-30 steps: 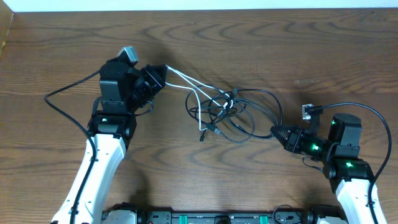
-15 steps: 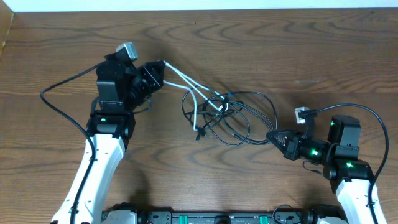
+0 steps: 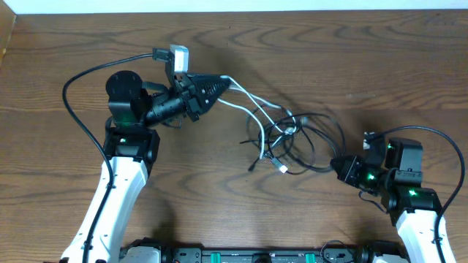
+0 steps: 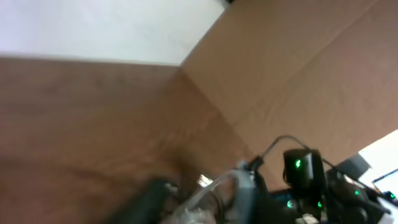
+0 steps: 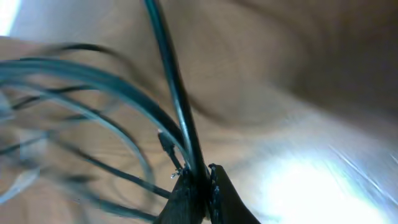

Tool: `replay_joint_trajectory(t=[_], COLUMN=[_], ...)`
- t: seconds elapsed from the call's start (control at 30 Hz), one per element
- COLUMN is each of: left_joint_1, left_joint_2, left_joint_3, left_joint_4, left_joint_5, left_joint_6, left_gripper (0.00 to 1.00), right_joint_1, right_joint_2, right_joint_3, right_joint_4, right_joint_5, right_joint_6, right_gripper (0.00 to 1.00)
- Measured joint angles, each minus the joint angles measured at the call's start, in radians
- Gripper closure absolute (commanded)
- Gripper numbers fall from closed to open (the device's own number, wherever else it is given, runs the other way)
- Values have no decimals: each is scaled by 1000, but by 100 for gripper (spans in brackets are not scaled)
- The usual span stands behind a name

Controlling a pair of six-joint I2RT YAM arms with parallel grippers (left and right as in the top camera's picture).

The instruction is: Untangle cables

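A tangle of thin black cables (image 3: 311, 142) and one white cable (image 3: 252, 102) lies at the table's middle right. My left gripper (image 3: 221, 85) is opening at the white cable's end, which is still raised, with the white strands running right and down into the knot (image 3: 281, 131). In the left wrist view the white cable (image 4: 214, 186) shows blurred between the fingers. My right gripper (image 3: 338, 166) is shut on a black cable at the tangle's right side; the right wrist view shows that black cable (image 5: 177, 106) clamped between the fingertips (image 5: 202, 177).
A thick black robot cable (image 3: 80, 80) loops left of the left arm. Another loops above the right arm (image 3: 431, 135). A small white plug (image 3: 281, 168) lies below the tangle. The table's far edge meets a white strip (image 3: 234, 6).
My left gripper has swung up and to the right, carrying the white cable. The tangle has shifted right and tightened. My right gripper has drawn slightly right with the black cable.
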Motion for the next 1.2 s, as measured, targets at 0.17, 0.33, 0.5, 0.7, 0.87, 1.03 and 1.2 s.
replay_joint_trajectory(t=[0.17, 0.33, 0.5, 0.7, 0.87, 1.03, 1.2], left_joint_1=[-53, -130, -194, -304, -421, -515, -571], left_joint_2=[0, 0, 0, 0, 0, 0, 2], left_joint_3=[2, 6, 8, 8, 8, 8, 8], left_joint_4=[-207, -405, -557, -570, -576, -568, -520], left_joint_5=[16, -85, -395, -600, -824, -948, -960], left_joint_6=[113, 270, 316, 316, 313, 309, 334], left_gripper=[4, 4, 4, 3, 1, 2, 32], right_joint_1=[-2, -2, -2, -2, -2, -2, -2], right_joint_2=[0, 0, 0, 0, 0, 0, 0], right_joint_3=[9, 10, 10, 10, 10, 10, 10], right_joint_4=[148, 129, 92, 93, 85, 19, -5], right_joint_5=[-180, -210, -190, -185, -184, -133, -87], right_joint_6=[-7, -5, 2, 2, 2, 2, 2], right_gripper=[99, 99, 99, 99, 99, 99, 99])
